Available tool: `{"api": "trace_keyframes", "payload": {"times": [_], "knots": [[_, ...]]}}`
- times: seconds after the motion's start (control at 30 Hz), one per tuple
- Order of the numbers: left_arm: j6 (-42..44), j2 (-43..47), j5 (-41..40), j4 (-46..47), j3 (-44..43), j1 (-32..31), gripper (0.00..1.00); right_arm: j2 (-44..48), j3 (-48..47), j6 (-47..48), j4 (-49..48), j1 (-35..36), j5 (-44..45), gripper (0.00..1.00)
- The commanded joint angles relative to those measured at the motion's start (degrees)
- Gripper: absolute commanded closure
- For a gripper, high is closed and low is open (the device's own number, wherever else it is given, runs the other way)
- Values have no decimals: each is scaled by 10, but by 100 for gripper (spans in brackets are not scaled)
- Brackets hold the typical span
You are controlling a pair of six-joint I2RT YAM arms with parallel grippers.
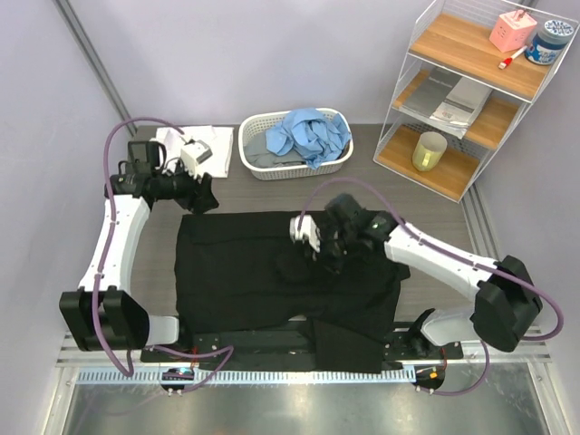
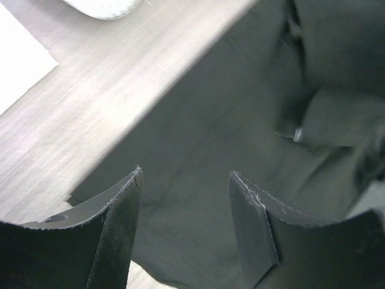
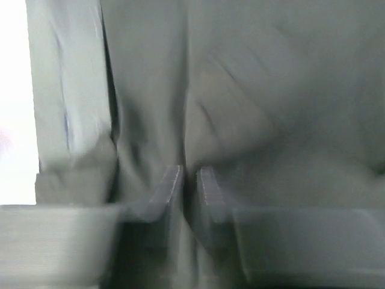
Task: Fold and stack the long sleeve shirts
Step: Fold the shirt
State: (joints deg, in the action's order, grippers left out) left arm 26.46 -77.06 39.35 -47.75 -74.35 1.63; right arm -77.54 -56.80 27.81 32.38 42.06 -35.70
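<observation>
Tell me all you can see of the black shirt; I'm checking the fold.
The black shirt is plain, soft dark cloth, spread mostly flat across the table, wrinkled in the middle, with one part hanging over the near edge. The right gripper is opening, empty, above its middle; the left gripper hangs open above its far left corner.

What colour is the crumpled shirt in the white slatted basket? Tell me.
Light blue shirt, best in top external view.
</observation>
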Motion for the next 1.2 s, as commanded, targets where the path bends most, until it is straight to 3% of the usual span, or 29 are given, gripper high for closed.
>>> {"api": "trace_keyframes", "payload": {"times": [0.0,0.07,0.17,0.3,0.37,0.5,0.63,0.8,0.9,0.93,1.0,1.07,1.1,1.17], "knots": [[121,29,47,-84,45,-1,39,2,75,114,60,9,116,52],[147,49,42,-90,81,-2,38,20,73,95,68,7,127,43],[192,64,39,-93,115,-11,36,41,46,64,73,-8,101,42],[202,70,18,-47,155,-94,35,6,-7,2,73,-71,30,43],[175,60,12,-8,173,-153,35,-23,-31,-32,71,-93,-7,45],[80,-6,70,67,155,-197,35,-102,-62,-98,74,-138,-85,45],[6,-42,85,116,133,-184,36,-105,-25,-258,-65,-117,-93,23],[-46,26,77,132,176,-157,32,-138,-21,-260,-98,-70,-48,20],[-44,74,72,125,212,-156,29,-163,-17,-225,-99,-40,-36,29],[-44,86,76,126,222,-157,28,-178,-18,-218,-100,-35,-35,44],[-57,109,80,129,240,-157,25,-192,-31,-206,-103,-29,-49,63],[-80,118,85,131,247,-156,24,-205,-51,-196,-101,-24,-47,75],[-97,122,90,129,250,-157,24,-206,-78,-176,-83,-24,-43,88],[-113,140,98,134,261,-157,23,-200,-118,-147,-57,-24,-26,97]]}}
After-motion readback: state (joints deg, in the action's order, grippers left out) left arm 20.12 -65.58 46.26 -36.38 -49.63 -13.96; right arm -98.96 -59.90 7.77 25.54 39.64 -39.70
